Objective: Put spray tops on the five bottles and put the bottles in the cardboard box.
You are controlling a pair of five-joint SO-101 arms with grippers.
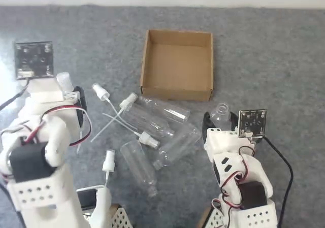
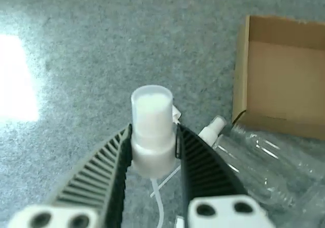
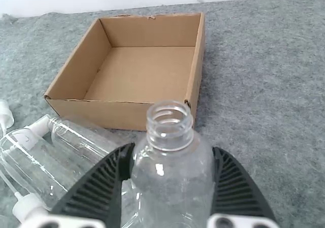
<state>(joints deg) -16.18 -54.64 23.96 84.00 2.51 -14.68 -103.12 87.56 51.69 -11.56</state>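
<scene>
Brown cardboard box [image 1: 175,92], clear bottles [image 1: 165,109], white spray tops [image 1: 108,161], mottled grey table [image 1: 274,60].

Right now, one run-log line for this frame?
left gripper: shut on spray top | right gripper: shut on uncapped bottle | cardboard box: no bottles inside

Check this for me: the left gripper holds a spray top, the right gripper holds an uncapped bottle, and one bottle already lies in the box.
One thing is off: no bottle lies in the box, as the high view shows; the other bottles lie outside it. The rest holds: the left gripper holds a spray top, the right gripper an uncapped bottle.
</scene>
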